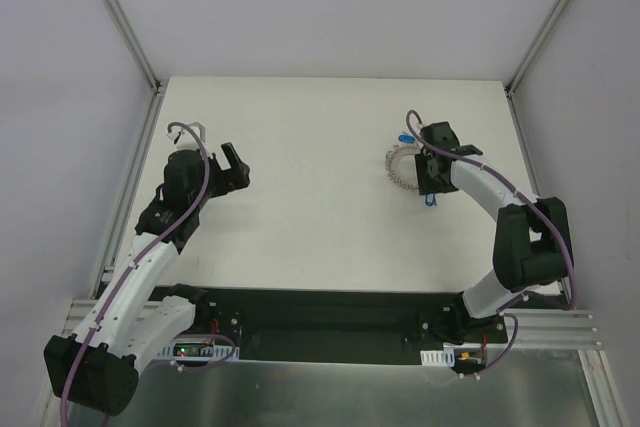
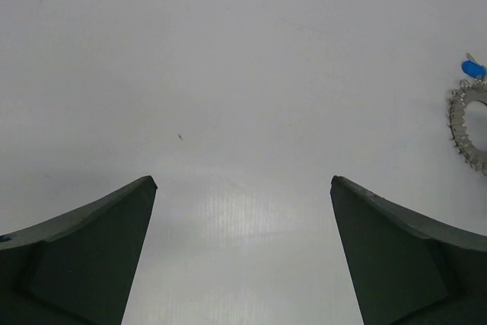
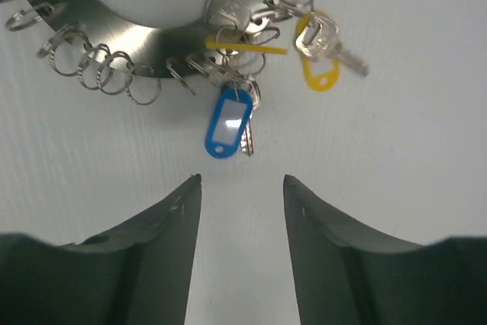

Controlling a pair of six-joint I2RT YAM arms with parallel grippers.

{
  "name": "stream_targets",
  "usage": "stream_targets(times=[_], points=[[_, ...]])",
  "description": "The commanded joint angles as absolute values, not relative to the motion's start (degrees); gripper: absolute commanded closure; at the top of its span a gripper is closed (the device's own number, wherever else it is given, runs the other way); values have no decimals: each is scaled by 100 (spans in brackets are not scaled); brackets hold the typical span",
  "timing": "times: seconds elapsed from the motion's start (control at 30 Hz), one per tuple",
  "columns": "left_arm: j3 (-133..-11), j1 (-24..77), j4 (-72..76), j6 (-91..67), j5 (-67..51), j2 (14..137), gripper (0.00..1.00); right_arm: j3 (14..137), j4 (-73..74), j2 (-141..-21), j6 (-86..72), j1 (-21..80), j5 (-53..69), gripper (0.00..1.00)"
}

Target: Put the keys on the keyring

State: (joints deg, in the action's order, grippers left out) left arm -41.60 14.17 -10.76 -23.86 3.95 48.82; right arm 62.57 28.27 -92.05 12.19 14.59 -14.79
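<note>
Right jaws part-open, empty, short of keys [image 3: 228, 123] (blue tag) at keyring [image 3: 122, 28] rim; left jaws wide, empty.

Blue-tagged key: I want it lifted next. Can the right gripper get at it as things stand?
Probably yes. The right gripper points straight at the blue-tagged key, jaws apart and empty, with bare table between them. Small split rings beside the key crowd it slightly.
</note>
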Motion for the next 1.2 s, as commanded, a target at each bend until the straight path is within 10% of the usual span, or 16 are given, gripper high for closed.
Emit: stream_targets(times=[0.0,0.27,1.17], points=[[-4210,1380,-1195,-2128,1177,4632,1,5960,2944,-8500,485,1371,-1617,45],[-4421,1380,-1187,-1206,2100,4017,1,6081,2927,-7419,246,1213,-1951,3],[-5924,1380,-607,114,2250,3208,1,7101,1758,-4245,1854,1143,-3252,4]])
